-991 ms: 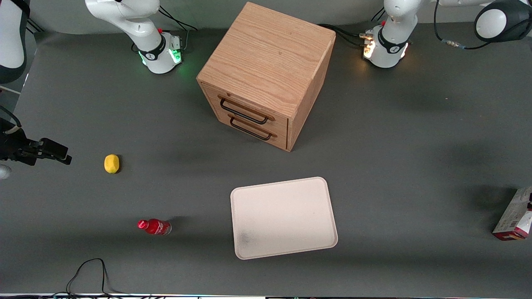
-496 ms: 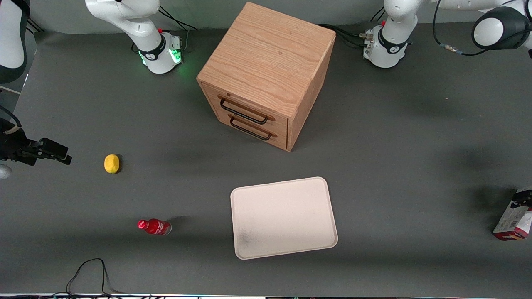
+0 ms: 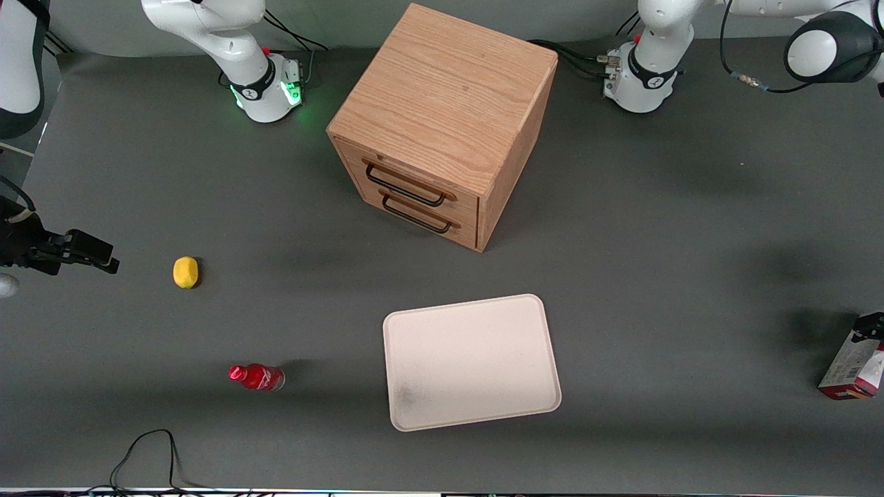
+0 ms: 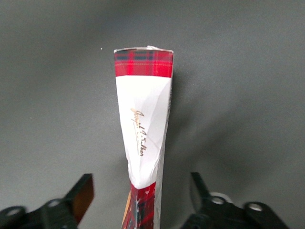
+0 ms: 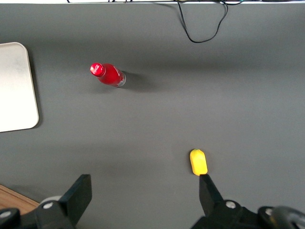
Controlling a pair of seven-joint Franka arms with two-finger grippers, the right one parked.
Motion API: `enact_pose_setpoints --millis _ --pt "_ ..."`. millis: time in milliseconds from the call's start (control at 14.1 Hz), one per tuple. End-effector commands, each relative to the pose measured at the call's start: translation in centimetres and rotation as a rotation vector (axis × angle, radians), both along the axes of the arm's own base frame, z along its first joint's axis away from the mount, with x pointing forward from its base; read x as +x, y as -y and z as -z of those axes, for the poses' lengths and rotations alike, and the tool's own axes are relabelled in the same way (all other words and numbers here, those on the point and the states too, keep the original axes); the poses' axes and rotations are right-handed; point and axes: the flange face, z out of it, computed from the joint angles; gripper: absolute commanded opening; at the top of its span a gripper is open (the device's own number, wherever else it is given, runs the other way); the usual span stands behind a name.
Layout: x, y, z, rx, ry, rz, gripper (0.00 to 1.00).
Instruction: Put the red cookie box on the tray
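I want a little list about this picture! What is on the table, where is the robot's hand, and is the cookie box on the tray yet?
cookie box: red cookie box, standing at the working arm's end of the table
tray: cream tray, nothing on it
gripper: gripper open, a finger on each side of the box, not squeezing it
box on tray: not yet
other things: wooden drawer cabinet, lemon, small red bottle

Red cookie box (image 3: pixel 856 364) and pincer (image 4: pixel 142 198) edge-cropped
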Motion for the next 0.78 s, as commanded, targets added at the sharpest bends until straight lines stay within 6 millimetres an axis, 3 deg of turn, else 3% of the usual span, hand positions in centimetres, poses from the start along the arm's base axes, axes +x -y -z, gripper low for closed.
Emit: enact_pose_setpoints --millis 0,71,142,566,708 --pt "-0.2 0.0 0.0 0.019 -0.007 0.013 0.25" --pt "-0.2 -0.1 -0.1 0.019 -0.010 0.012 0.06" --pt "-0.2 -0.2 -0.1 0.021 -0.009 0.012 0.00" --pt "-0.2 -0.1 -0.6 0.023 -0.012 0.011 0.00" --pt "-0.3 -0.1 -1.8 0.022 -0.023 0.009 0.00"
